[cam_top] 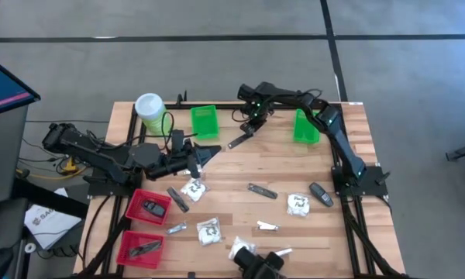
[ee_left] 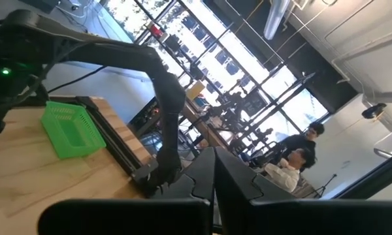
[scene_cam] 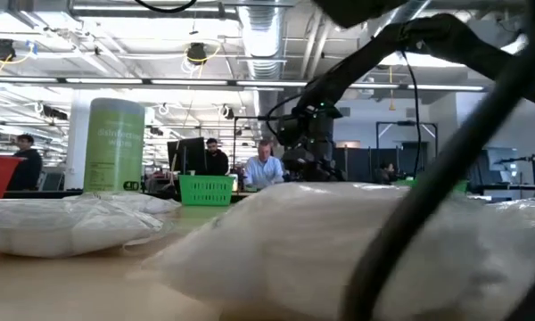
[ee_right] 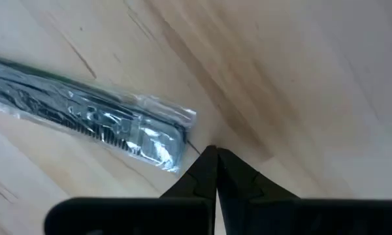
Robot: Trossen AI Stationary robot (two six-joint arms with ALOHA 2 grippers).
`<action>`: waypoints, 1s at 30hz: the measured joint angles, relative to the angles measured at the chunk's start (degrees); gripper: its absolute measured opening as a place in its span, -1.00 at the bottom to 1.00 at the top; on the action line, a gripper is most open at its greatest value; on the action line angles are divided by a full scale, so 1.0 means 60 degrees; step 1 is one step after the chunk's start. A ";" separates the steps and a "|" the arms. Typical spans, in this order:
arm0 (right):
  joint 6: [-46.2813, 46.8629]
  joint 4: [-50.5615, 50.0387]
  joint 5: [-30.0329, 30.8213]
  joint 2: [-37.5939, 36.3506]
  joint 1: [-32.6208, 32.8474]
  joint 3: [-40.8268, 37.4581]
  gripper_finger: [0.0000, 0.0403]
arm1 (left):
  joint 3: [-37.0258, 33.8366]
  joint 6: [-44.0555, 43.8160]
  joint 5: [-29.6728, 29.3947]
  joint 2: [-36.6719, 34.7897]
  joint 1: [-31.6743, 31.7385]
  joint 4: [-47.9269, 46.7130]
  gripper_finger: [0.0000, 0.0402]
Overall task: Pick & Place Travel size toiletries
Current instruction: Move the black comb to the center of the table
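Observation:
The travel size toiletries lie scattered on the wooden table: white packets [cam_top: 192, 188] [cam_top: 298, 204] [cam_top: 209, 231], dark sticks [cam_top: 261, 191] [cam_top: 320, 194] and silvery sachets [cam_top: 267, 225]. A dark comb in a clear packet [cam_top: 239, 141] [ee_right: 85, 121] lies flat near the far edge. My right gripper [cam_top: 250, 128] [ee_right: 214, 153] points down, shut, with its tips right at that packet's end. My left gripper [cam_top: 205, 153] [ee_left: 214, 189] hovers shut and level at the table's left, holding nothing. My right gripper comes from above with its shut fingertips [ee_right: 206, 163] just off the end of the comb packet [ee_right: 179, 147], close over the wood. I cannot tell whether they touch the packet or the table. The packet lies flat on the wood.
Two green baskets [cam_top: 204, 122] [cam_top: 305, 126] stand at the far side, either side of the right gripper. A light-green canister [cam_top: 149, 112] stands at the far left. Two red baskets [cam_top: 148, 206] [cam_top: 139, 248] with dark items sit at the near left. Bare wood lies mid-table.

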 joint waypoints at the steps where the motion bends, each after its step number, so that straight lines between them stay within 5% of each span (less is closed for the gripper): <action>1: -0.0026 -0.0216 0.0028 0.0116 0.0004 0.0214 -1.00 | 0.0000 -0.0002 0.0007 0.0002 0.0000 0.0011 -1.00; 30: 0.0607 -0.0192 -0.1016 0.0183 0.0737 0.0354 -1.00 | 0.0000 0.0006 0.0075 0.0002 0.0000 0.0006 -1.00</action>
